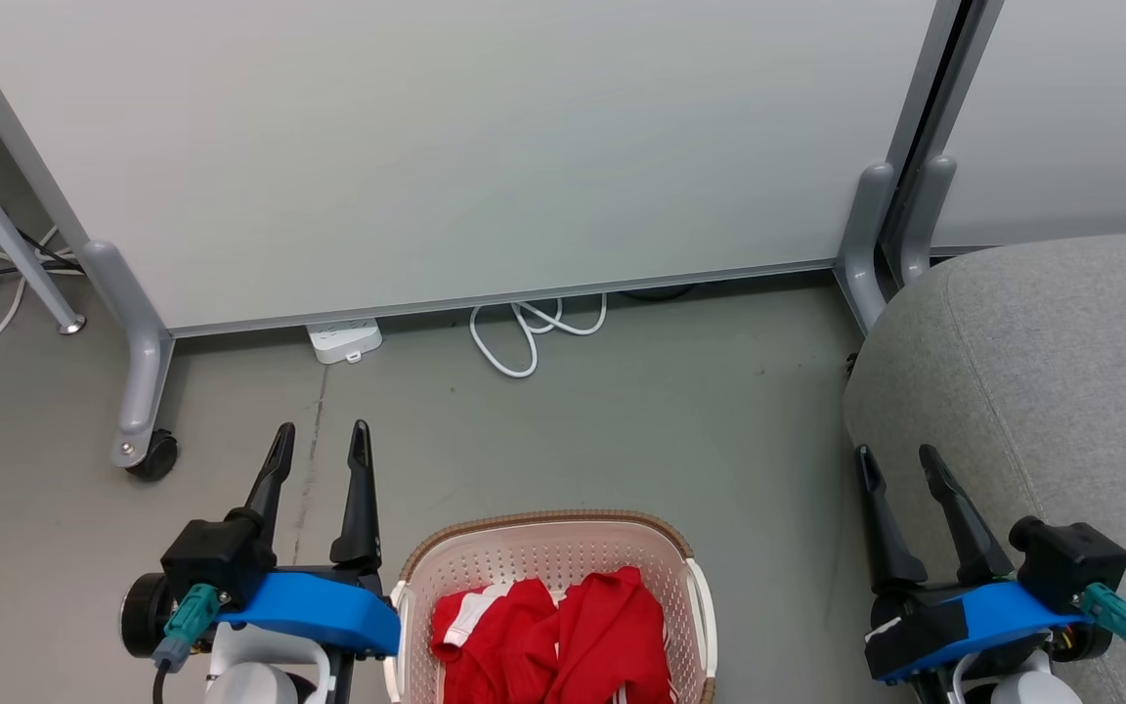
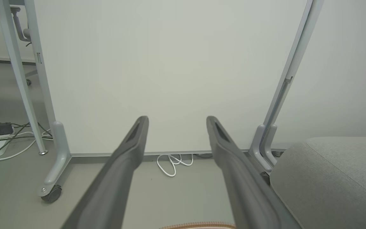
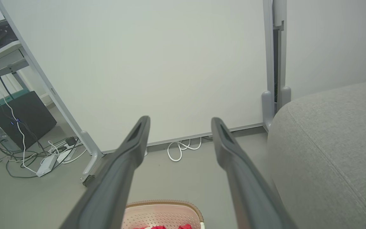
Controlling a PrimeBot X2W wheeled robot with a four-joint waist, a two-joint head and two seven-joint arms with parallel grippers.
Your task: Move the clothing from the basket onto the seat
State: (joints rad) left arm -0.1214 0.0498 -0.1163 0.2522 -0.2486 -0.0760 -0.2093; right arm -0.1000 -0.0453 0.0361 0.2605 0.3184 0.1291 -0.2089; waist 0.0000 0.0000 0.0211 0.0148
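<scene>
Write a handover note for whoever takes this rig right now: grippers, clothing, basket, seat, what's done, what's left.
Left gripper: open, empty, left of the basket.
Right gripper: open, empty, by the near edge of the seat.
Clothing: red pile inside the basket, on the floor between the arms.
Done: nothing on the visible seat yet.
Left: lift the garments out onto the seat, at the robot's right.

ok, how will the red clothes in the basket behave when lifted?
Probably floppy: the red clothes lie crumpled, so they should drape and trail. Likely light, thin fabric. Pieces overlap in the basket, so one pinch may lift both.
</scene>
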